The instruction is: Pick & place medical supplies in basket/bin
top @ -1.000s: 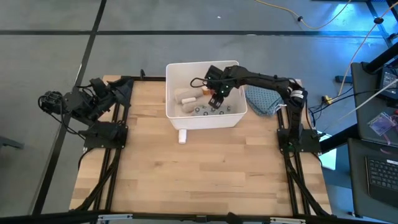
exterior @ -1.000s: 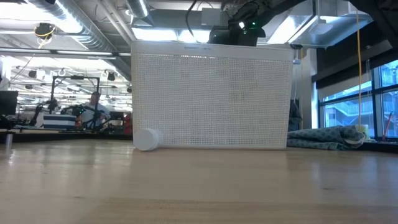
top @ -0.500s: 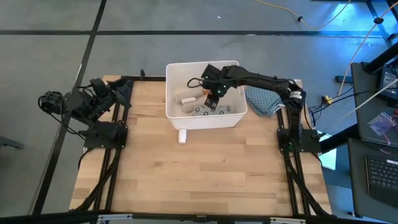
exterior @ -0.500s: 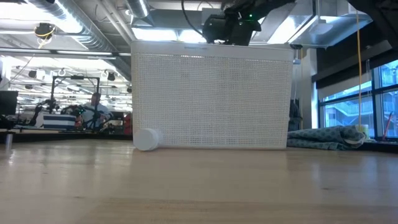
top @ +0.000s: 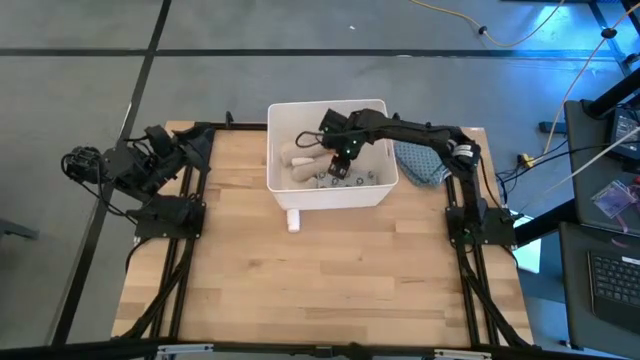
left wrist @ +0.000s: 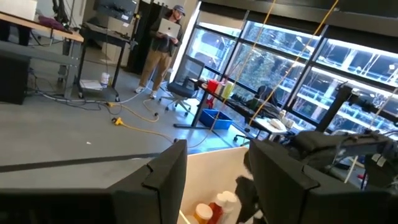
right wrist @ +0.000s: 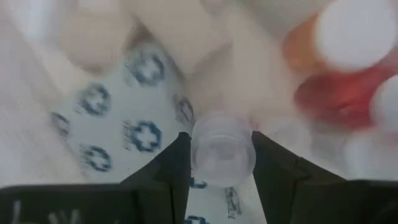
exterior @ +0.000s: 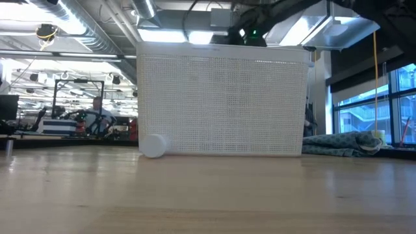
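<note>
The white bin [top: 282, 190] stands at the table's far middle. Inside lie beige rolls [right wrist: 87, 37], red and orange bottles with white caps [right wrist: 336, 81] and a flat packet printed with blue crosses [right wrist: 124, 124]. My right gripper [top: 338, 170] reaches down into the bin and is shut on a pale clear tube [right wrist: 222, 149], seen end-on just above the packet. A small white roll [top: 293, 219] lies on its side on the table against the bin's near wall. My left gripper [left wrist: 214, 180] is open and waits at the far left, level, holding nothing. My right gripper pinches the pale tube's sides [right wrist: 222, 163] between its two fingers [right wrist: 174, 168]. The fingers come steeply from above and point down into the bin. The tube runs along the fingers, its round end toward the bin's floor. Whether that end touches the packet, I cannot tell.
A blue-grey patterned cloth [top: 420, 162] lies bunched to the right of the bin. The bin's perforated near wall [exterior: 221, 104] hides its contents in the low view. Bare wood spreads over the table's near half.
My right gripper has sunk deeper into the bin and shifted a little toward the table's left, rolling slightly, still shut on the tube.
</note>
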